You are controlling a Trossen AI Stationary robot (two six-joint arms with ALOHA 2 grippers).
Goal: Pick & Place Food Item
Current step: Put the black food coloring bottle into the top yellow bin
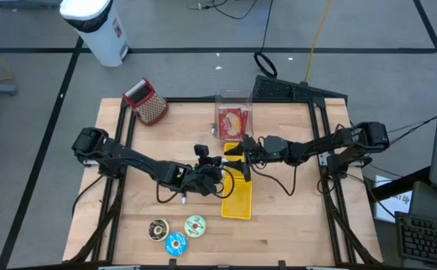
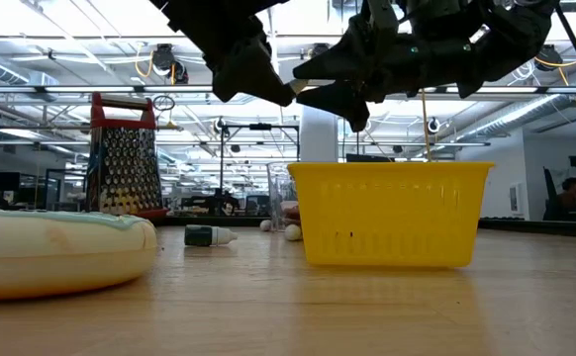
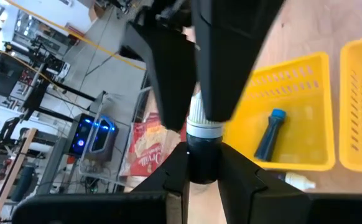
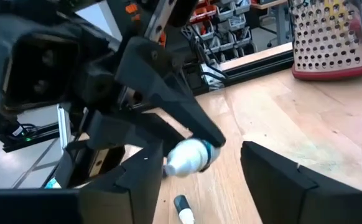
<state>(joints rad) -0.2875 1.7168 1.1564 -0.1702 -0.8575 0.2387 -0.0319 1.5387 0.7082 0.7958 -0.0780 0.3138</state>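
Above the table's middle, my left gripper [image 1: 217, 172] is shut on a small bottle [image 3: 203, 146] with a dark body and a white ribbed cap [image 4: 187, 157]. My right gripper [image 4: 209, 180] faces it from the table's right, open. Its fingers stand on either side of the cap; I cannot tell whether one touches it. Under both grippers stands a yellow basket [image 1: 238, 201], with a second yellow basket [image 3: 293, 118] beside it. In the first basket lies a dark tube with a blue cap [image 3: 270, 134]. My left gripper pinches the bottle's dark body [image 3: 203, 167] between its two fingers, which come from the table's left, slanting a little downward. The white cap end sticks out past the fingertips toward my right gripper. The bottle is lifted clear, above the baskets.
A clear container with a red packet [image 1: 233, 116] stands at the far middle and a box grater [image 1: 147, 101] at the far left. Three round doughnut-like pieces [image 1: 175, 232] lie near the front edge. Another small bottle [image 2: 209, 235] lies on the wood.
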